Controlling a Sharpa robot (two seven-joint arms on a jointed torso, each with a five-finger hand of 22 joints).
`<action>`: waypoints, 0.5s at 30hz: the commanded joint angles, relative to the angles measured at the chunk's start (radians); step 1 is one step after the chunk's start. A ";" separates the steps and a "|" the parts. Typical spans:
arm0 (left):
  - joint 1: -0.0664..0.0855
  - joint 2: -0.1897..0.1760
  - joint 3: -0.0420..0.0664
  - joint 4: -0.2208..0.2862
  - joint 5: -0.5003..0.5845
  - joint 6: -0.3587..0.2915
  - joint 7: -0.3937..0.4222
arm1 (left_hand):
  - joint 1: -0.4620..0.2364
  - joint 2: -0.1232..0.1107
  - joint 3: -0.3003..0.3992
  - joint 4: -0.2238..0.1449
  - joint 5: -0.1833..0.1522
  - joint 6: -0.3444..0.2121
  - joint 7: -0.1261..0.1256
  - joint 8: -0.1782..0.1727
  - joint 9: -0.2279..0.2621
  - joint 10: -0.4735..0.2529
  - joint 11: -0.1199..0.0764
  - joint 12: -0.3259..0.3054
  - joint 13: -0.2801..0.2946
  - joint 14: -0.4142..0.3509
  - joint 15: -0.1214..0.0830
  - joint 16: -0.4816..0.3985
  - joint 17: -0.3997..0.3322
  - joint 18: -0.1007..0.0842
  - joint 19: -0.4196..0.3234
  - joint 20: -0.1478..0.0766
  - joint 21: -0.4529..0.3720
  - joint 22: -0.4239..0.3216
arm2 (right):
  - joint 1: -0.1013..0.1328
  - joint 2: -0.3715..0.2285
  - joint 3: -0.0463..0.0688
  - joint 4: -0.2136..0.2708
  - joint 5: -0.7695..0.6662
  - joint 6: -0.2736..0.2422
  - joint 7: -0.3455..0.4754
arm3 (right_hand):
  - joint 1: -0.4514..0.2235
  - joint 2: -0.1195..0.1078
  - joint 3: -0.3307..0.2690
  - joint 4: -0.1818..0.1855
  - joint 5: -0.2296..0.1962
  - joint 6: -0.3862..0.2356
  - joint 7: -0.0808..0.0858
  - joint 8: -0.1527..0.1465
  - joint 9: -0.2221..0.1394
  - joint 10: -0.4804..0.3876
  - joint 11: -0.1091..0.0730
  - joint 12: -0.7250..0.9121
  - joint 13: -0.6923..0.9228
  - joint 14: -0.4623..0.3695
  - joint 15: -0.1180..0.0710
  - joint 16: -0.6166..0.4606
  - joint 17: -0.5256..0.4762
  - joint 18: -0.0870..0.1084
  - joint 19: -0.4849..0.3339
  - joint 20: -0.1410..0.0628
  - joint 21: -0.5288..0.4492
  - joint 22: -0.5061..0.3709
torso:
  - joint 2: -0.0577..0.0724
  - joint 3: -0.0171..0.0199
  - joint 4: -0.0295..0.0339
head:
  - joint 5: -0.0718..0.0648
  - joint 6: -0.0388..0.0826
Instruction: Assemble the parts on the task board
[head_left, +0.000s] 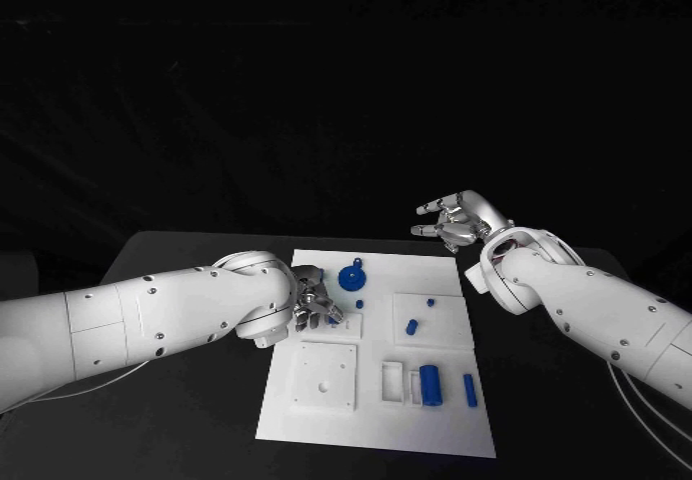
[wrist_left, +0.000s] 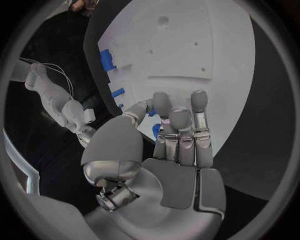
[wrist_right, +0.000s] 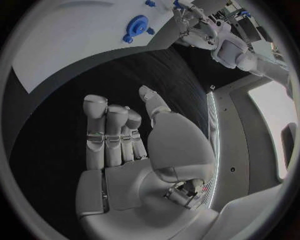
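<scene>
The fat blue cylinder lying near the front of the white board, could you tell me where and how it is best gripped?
Grip the fat blue cylinder across its middle, coming straight down from above. It lies flat on the white board with its long axis front to back, so its curved sides are free. The right hand, empty and open, is probably nearer its side.

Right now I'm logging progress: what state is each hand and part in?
Left hand: over the white task board, pinching a small blue part.
Right hand: open, empty, off the board.
Blue round gear part: lying on board.
Blue cylinder: lying on board.
</scene>
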 joint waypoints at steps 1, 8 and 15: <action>0.009 0.011 0.001 -0.007 0.054 0.090 -0.017 | 0.007 0.012 0.075 -0.077 -0.002 0.090 -0.093 0.003 0.010 0.024 -0.024 -0.002 0.001 -0.007 -0.004 0.000 0.001 -0.010 0.008 0.000 -0.006 0.010 | 0.000 0.003 0.000 -0.001 -0.003 0.018 0.000 | -0.008 0.004 0.000 -0.004 0.002 0.005 -0.001 -0.004 0.001 -0.008 0.001 0.000 -0.001 0.005 0.000 -0.004 0.001 0.013 0.031 -0.002 -0.002 0.068 | 0.000 0.0005 0.0003 | 0.001 0.000; 0.024 0.032 0.002 -0.037 0.053 0.114 -0.024 | 0.009 0.014 0.075 -0.075 -0.004 0.086 -0.093 0.003 0.016 0.023 -0.024 -0.006 0.006 -0.008 -0.004 -0.001 0.000 -0.011 0.010 -0.001 -0.011 0.014 | 0.000 0.007 0.000 -0.004 -0.004 0.023 -0.002 | -0.011 0.007 0.003 -0.010 0.001 0.004 -0.001 -0.004 0.001 -0.008 0.001 0.001 -0.001 0.005 0.001 -0.003 0.003 0.013 0.031 -0.002 -0.004 0.068 | 0.001 0.0005 -0.0005 | 0.001 0.000; 0.030 0.052 0.002 -0.068 0.040 0.146 -0.028 | 0.012 0.014 0.076 -0.076 -0.004 0.085 -0.093 0.003 0.021 0.023 -0.025 -0.007 0.012 -0.008 -0.004 0.000 0.001 -0.012 0.011 -0.002 -0.014 0.015 | 0.000 0.008 0.000 -0.005 -0.006 0.026 -0.004 | -0.011 0.007 0.003 -0.010 0.001 0.004 -0.001 -0.004 0.001 -0.008 0.001 0.001 -0.001 0.005 0.001 -0.003 0.003 0.013 0.031 -0.002 -0.004 0.068 | 0.000 0.0004 0.0013 | 0.000 -0.004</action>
